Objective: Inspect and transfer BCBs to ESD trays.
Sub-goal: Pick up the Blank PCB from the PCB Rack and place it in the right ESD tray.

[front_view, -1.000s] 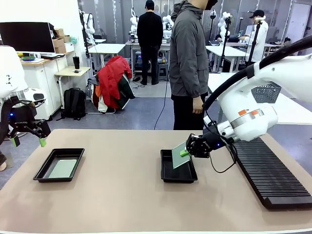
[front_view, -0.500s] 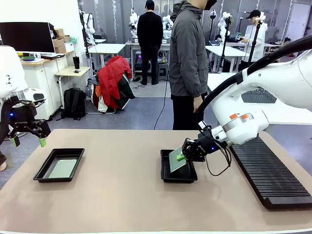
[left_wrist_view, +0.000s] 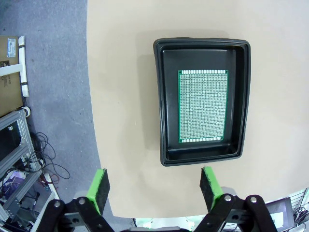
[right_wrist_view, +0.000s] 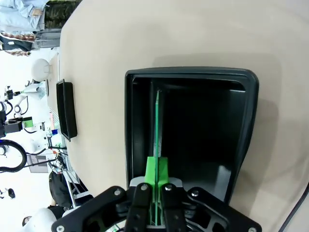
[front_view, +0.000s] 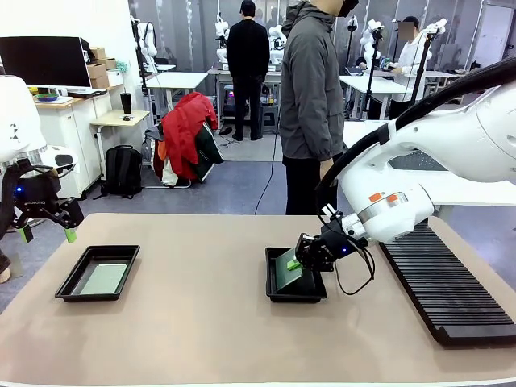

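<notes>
My right gripper point(front_view: 296, 263) is shut on a green BCB point(front_view: 288, 271), holding it tilted with its lower edge down inside the middle ESD tray point(front_view: 275, 292). In the right wrist view the BCB point(right_wrist_view: 157, 125) shows edge-on between the pads point(right_wrist_view: 151, 171), reaching into that black tray point(right_wrist_view: 251, 125). A second BCB point(left_wrist_view: 203, 106) lies flat on the floor of the left ESD tray point(left_wrist_view: 161, 111); in the front view this board point(front_view: 105, 278) rests in the tray point(front_view: 71, 282) near the table's left edge. My left gripper point(front_view: 44, 234) hangs open high above that tray, its green pads point(left_wrist_view: 100, 184) apart and empty.
A long black ribbed rack point(front_view: 447, 290) lies along the table's right side. A person in a grey jacket point(front_view: 310, 89) stands at the far edge, one hand point(front_view: 325, 173) down near my right arm. The tan table point(front_view: 193, 322) is bare between the trays.
My right gripper has moved down and left with the BCB, lowering it from above the middle tray's rim into the tray. The left arm has not moved.
</notes>
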{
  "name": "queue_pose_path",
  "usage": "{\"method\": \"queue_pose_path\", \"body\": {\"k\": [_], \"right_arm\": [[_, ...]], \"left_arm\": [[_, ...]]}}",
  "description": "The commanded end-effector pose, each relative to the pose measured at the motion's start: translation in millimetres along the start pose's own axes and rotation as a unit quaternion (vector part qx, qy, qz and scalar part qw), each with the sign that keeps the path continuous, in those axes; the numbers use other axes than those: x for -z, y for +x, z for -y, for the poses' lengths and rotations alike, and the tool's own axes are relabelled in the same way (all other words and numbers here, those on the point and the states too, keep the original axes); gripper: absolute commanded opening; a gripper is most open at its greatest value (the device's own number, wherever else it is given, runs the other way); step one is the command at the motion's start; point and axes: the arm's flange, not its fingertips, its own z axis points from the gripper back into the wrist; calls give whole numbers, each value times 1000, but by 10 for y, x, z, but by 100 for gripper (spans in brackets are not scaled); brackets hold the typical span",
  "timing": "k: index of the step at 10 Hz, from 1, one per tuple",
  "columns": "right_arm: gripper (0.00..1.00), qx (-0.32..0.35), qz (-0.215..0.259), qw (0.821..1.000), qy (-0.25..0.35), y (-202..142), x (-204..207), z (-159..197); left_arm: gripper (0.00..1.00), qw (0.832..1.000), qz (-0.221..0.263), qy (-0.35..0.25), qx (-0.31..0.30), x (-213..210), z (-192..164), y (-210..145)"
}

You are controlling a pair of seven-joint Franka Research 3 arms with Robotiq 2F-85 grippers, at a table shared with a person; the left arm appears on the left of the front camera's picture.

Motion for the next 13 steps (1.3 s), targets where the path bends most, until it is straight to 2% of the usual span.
{"method": "queue_pose_path", "body": {"k": [1,9,10,11,12,13], "right_arm": [[2,0,2,1000,3,-3,-51,-8],[2,0,3,1000,0,15,-26,3],[7,2,3,1000,-9,-19,-45,-95],[19,6,-1,1000,-22,-35,-52,-158],[22,10,-7,999,-37,-30,-50,-207],[39,11,-11,998,-55,-18,-32,-285]], "left_arm": [[100,1000,0,0,-1,3,-5,3],[100,1000,0,0,-1,3,-5,3],[100,1000,0,0,-1,3,-5,3],[100,1000,0,0,-1,3,-5,3],[100,1000,0,0,-1,3,-5,3],[100,1000,0,0,-1,3,-5,3]]}}
